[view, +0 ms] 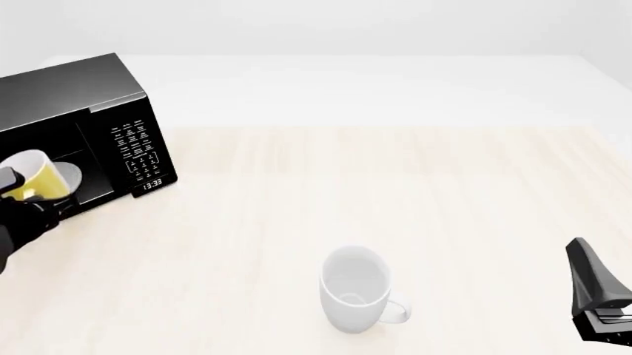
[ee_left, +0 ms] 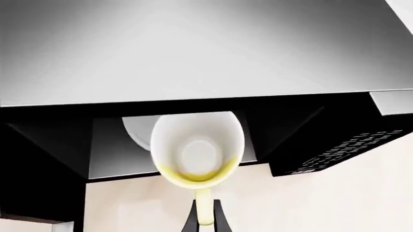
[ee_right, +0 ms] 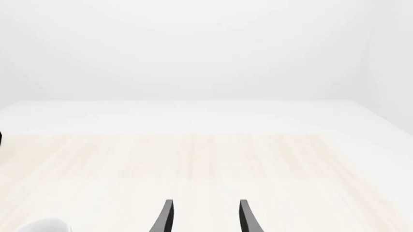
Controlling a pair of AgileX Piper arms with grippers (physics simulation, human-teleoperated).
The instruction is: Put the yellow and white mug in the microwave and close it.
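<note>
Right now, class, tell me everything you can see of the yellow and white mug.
The yellow and white mug is small, glossy like ceramic, yellow outside with a white, empty inside. It is held roughly upright, mouth facing the wrist camera. The left gripper pinches its yellow handle. It hangs at the microwave's open front, before the white plate, touching nothing else.

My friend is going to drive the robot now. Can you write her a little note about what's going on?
Left gripper: shut on the yellow mug's handle, holding it at the open mouth of the microwave.
Right gripper: open, holding nothing, off to the right of the table.
A white mug stands near the front; leave it.
Done: yellow mug picked up and brought to the microwave.
Left: set it on the round plate inside, let go, close the door.
</note>
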